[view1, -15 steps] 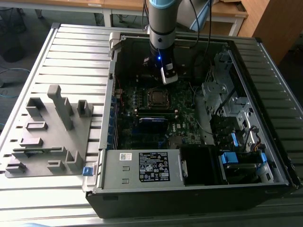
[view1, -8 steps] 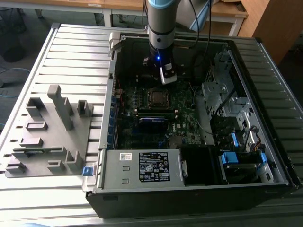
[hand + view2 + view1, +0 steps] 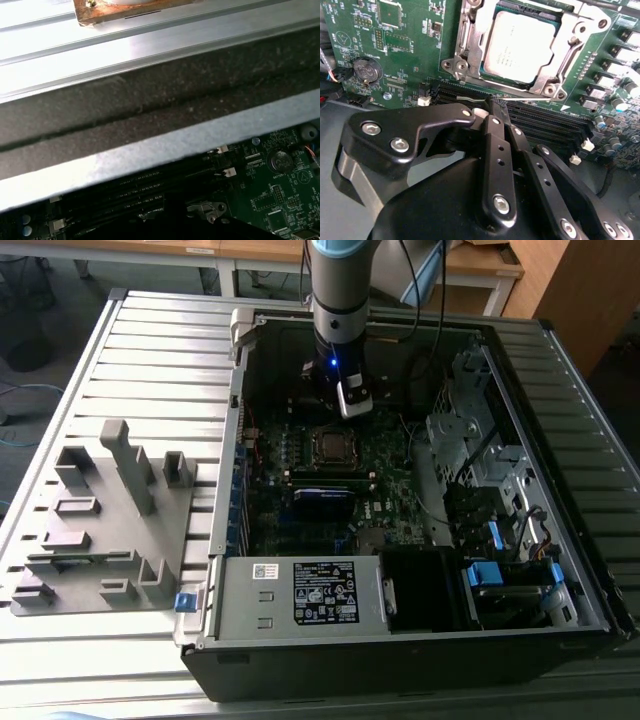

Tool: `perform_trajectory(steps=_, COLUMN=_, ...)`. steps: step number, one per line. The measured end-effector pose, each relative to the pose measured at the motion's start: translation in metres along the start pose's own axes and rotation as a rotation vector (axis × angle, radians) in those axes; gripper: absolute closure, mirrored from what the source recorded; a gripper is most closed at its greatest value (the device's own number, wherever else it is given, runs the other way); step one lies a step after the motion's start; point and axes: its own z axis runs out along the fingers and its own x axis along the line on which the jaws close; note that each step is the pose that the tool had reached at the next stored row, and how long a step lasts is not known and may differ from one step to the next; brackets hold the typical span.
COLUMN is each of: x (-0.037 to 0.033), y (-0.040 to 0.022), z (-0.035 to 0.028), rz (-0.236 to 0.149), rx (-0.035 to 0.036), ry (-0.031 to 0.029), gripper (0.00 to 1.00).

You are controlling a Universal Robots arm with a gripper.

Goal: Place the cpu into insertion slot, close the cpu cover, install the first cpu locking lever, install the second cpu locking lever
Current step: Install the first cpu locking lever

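**Exterior view.** The arm stands in the open computer case [image 3: 350, 672], upper centre of the frame. The gripper [image 3: 347, 408] hangs just above the far edge of the insertion slot [image 3: 313, 446]. A grey fixture tray [image 3: 110, 520] lies at the exterior view's left, well apart.

**Second wrist view.** The cpu [image 3: 520, 47] sits in the slot, and the cpu cover [image 3: 470, 50] appears to be down around it. The fingers [image 3: 492, 145] are drawn together. Their tips are at a thin locking lever [image 3: 464, 94], which runs between the socket and the memory slots [image 3: 545, 125]. Whether they pinch it cannot be told.

**First wrist view.** The case wall [image 3: 150, 150] crosses the frame, with the motherboard [image 3: 280, 200] beyond it.

**Assessment.** The lever step appears to be in hand. The push should follow the rod's own arc. The tips should keep off the cover and the memory latches, and pressure should be steady rather than sudden.
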Motion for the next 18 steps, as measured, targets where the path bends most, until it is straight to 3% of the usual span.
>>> perform_trajectory(steps=13, x=0.0026, y=-0.0016, z=0.0034, rz=-0.006, rx=-0.0092, ry=-0.0291, gripper=0.89)
perform_trajectory(steps=18, x=0.0033, y=-0.0016, z=0.0039, rz=-0.006, rx=-0.0100, ry=-0.0314, gripper=0.89)
